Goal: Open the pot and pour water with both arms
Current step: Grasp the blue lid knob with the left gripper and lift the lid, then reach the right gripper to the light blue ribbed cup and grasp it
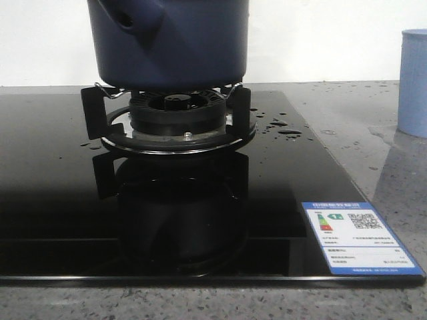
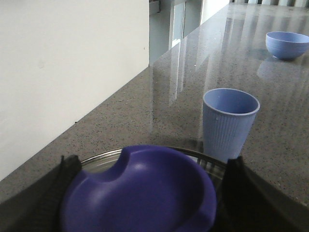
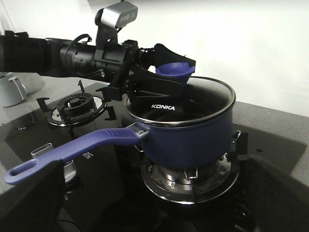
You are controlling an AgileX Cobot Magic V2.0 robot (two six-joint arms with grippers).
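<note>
The dark navy pot (image 1: 173, 47) stands on the burner of a black glass hob; in the right wrist view (image 3: 193, 140) its long blue handle (image 3: 72, 152) points to the near left. A glass lid (image 3: 203, 96) lies on it. My left gripper (image 2: 152, 162) reaches over the pot, its fingers against both sides of the lid's blue knob (image 2: 140, 193), as the right wrist view (image 3: 175, 70) shows. My right gripper (image 3: 157, 193) is open and empty, beside the pot near its handle. Water (image 1: 287, 130) lies as drops on the hob, right of the burner.
A pale blue ribbed cup (image 1: 413, 83) stands on the grey counter to the right of the hob, also in the left wrist view (image 2: 229, 123). A blue bowl (image 2: 287, 44) sits farther along. A second burner (image 3: 77, 104) and a label (image 1: 360, 237) are on the hob.
</note>
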